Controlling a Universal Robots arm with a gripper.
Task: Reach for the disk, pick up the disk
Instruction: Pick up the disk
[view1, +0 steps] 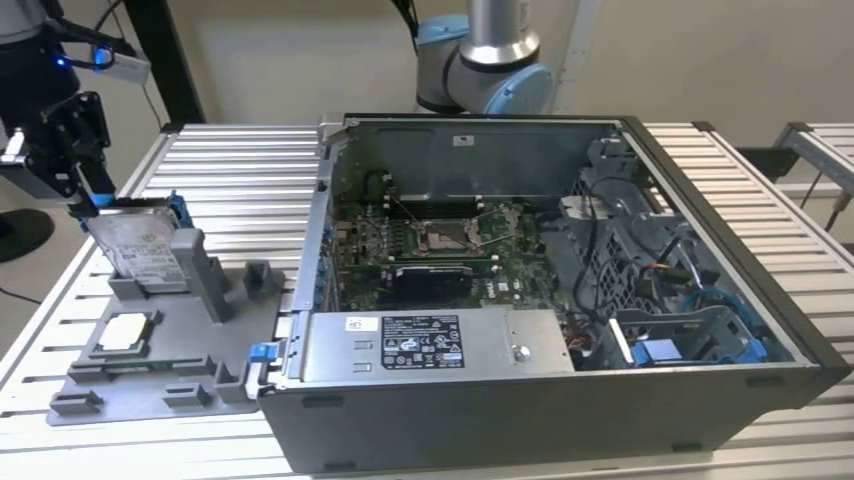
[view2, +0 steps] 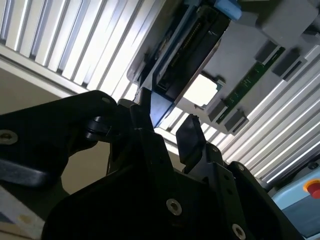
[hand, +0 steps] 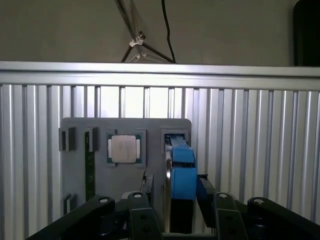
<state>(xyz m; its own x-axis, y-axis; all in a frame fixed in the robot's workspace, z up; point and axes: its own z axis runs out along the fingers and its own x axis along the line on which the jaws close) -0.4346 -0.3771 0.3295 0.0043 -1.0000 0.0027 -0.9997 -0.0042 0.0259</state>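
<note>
Straddling the upper end of the disk (view1: 136, 245), the tool (hand: 175, 186) is open and has hold of nothing. In the first wrist view, one black finger (hand: 148, 187) sits on each side of the disk's blue rail (hand: 183, 170). A strip of grey shows between this finger and the disk's edge. The other finger is close against the rail, and I cannot tell whether it touches. In the second wrist view the blue corner of the disk lies just beside one fingertip, while the other fingertip stands apart from it.

In the exterior view the tool hangs at the exterior view's left, at the disk's top corner. The disk stands on edge, tilted slightly, in a slot of the grey plastic stand (view1: 160, 345), with its labelled face turned toward the camera. A small square chip (view1: 127, 330) lies flat in a recess of the stand, near the disk's foot. The stand rests on the slatted metal table (view1: 227, 170). Just beside it, toward the exterior view's right, sits an open computer case (view1: 561, 410) with its motherboard (view1: 441, 240) exposed. The arm's base (view1: 487, 60) rises behind the case.
</note>
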